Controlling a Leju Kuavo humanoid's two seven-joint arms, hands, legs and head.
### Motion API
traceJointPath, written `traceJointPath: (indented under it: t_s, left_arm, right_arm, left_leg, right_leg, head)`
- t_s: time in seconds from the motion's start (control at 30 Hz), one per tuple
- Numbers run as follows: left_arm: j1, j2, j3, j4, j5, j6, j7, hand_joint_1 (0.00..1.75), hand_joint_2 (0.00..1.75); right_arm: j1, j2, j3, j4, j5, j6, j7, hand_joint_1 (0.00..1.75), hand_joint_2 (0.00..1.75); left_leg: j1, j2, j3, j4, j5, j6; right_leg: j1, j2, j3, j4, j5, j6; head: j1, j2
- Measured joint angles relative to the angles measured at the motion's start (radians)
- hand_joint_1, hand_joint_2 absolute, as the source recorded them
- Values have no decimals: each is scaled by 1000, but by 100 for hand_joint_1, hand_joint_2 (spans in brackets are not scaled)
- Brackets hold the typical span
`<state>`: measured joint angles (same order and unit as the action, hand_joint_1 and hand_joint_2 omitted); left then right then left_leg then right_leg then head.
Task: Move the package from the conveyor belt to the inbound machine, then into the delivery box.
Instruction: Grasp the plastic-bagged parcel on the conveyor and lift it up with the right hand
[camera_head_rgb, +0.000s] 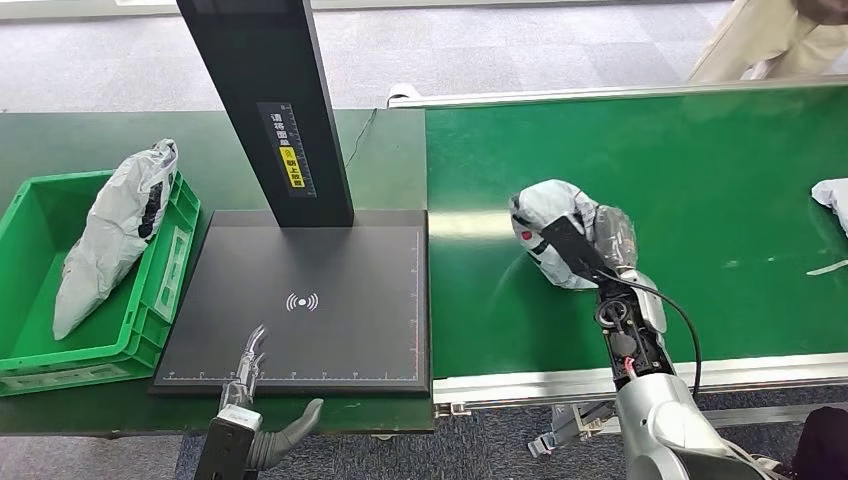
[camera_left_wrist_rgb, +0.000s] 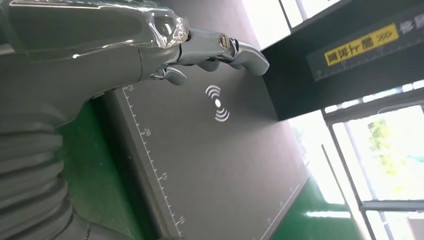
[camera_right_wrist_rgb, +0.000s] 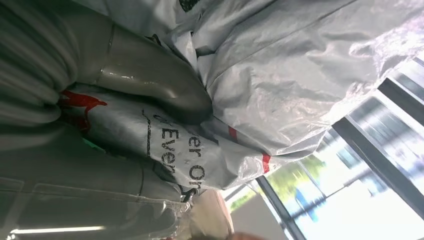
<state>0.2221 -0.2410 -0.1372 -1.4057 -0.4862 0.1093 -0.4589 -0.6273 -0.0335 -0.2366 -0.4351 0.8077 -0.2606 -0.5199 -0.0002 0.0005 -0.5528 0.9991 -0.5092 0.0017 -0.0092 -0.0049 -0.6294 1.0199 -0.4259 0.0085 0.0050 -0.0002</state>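
Observation:
A crumpled grey-white plastic package (camera_head_rgb: 545, 215) is held over the green conveyor belt (camera_head_rgb: 700, 180), near its left end. My right hand (camera_head_rgb: 592, 250) grips it from the near side. In the right wrist view the thumb (camera_right_wrist_rgb: 150, 85) presses into the package (camera_right_wrist_rgb: 300, 75), with the fingers wrapped beneath it. The inbound machine's black plate (camera_head_rgb: 340, 320) sits left of the belt. My left hand (camera_head_rgb: 250, 378) hovers open over the plate's front edge, its fingers (camera_left_wrist_rgb: 235, 47) spread above the plate (camera_left_wrist_rgb: 215, 160). The green delivery box (camera_head_rgb: 165, 275) stands at far left.
Another grey package (camera_head_rgb: 110, 235) leans inside the green box. The machine's black post (camera_head_rgb: 270, 100) rises behind the plate. A further white package (camera_head_rgb: 832, 200) lies at the belt's right edge. A person (camera_head_rgb: 760, 40) stands beyond the belt, top right.

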Motion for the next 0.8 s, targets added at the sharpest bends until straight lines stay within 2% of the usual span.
traceJointPath:
  t_s: [0.13,0.23,0.33,0.43,0.57,0.67,0.8]
  left_arm:
    - [9,-8,3,-10,-1,20,-5,0,175]
    - [19,-16,3,-24,-12,31,0,0,175]
    - [32,-22,4,-38,-24,37,7,0,175]
    - [39,-27,4,-48,-33,39,11,0,175]
    - [42,-29,4,-54,-38,43,14,0,175]
    - [42,-33,4,-59,-42,42,15,0,175]
    - [38,-38,4,-61,-46,37,15,0,175]
  right_arm:
    - [87,49,-49,-194,-284,-21,-145,175,175]
    - [200,97,-38,-425,-487,-65,-174,175,175]
    - [323,140,9,-690,-635,-144,-180,175,175]
    - [421,170,80,-924,-681,-197,-181,175,175]
    - [503,188,189,-1147,-695,-247,-182,175,175]
    - [520,192,260,-1227,-706,-245,-182,175,175]
    - [512,205,318,-1237,-714,-197,-181,175,175]
  left_leg:
    - [0,-1,-1,0,0,0]
    - [0,-3,-2,0,0,0]
    - [0,-5,-3,0,-1,0]
    - [0,-4,-3,-1,-1,-1]
    - [0,-1,-3,-1,-1,0]
    - [0,1,-1,-1,-1,0]
    - [0,0,0,-1,-1,0]
  right_leg:
    - [0,-1,-1,0,-1,1]
    - [0,-2,-1,0,-1,1]
    - [0,-2,-2,0,-2,1]
    - [0,-2,-2,0,-2,1]
    - [0,-1,-2,0,-2,1]
    - [0,0,-1,0,-2,1]
    - [0,0,1,0,-2,1]
  head:
    - [0,0]
    - [0,0]
    - [0,0]
    - [0,0]
    - [0,0]
    - [0,0]
    - [0,0]
